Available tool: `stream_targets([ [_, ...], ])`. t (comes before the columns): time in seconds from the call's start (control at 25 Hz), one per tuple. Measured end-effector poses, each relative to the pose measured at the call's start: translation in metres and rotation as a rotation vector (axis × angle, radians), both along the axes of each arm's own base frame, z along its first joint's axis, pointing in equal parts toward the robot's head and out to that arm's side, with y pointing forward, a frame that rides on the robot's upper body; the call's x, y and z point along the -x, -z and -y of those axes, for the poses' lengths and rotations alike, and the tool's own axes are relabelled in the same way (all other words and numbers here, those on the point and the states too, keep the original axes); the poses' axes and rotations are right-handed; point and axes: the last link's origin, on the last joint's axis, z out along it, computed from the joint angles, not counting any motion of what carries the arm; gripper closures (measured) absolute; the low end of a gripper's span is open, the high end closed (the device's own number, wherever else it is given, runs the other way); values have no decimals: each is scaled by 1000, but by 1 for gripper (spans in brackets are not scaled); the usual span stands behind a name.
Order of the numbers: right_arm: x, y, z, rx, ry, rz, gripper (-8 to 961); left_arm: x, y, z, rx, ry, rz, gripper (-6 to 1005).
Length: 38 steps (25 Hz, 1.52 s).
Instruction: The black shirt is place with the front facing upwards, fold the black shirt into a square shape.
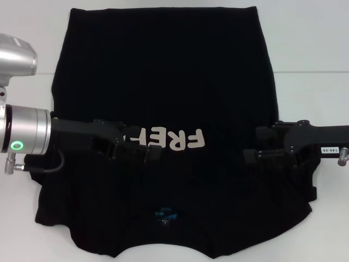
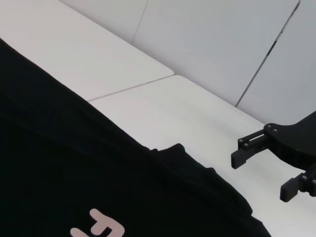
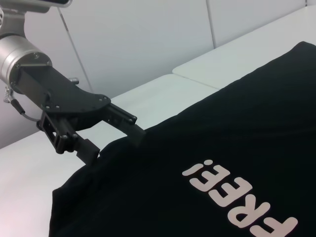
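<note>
On the white table [image 1: 311, 49]: black shirt [image 1: 163, 82], spread flat, lettering [image 1: 174, 140] up, neck label [image 1: 165, 212] at the near edge. Left gripper [image 1: 150, 150] over the lettering's left end, fingers parted, holding nothing. Right gripper [image 1: 252, 148] at the shirt's right edge, fingers parted, holding nothing.

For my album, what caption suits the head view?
Two pincers, left and right, reach over a black shirt spread on a white table.
</note>
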Motion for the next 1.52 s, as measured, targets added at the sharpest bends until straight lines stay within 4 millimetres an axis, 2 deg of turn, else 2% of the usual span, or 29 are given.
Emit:
stream_targets([
  [0.44,0,0,-1,2,23,-6,97,2,-2,2,3,-17,17,52],
  [0.64,3,-18,-30,-55,269,-45,97,12,-18,-6,-41,-204,74,52],
  [0.8,13,-37,-49,-52,437,-96,97,29,-42,-8,-65,-430,155,52],
  [0.96,25,-57,-68,-75,545,-151,97,53,-60,2,-95,-625,261,51],
  [1.2,34,-75,-87,-135,634,-189,97,92,-66,26,-94,-807,351,63],
  [1.36,40,-79,-93,-146,660,-200,97,109,-66,39,-92,-868,364,76],
  [1.52,44,-80,-95,-144,666,-208,97,117,-68,42,-116,-905,392,88],
])
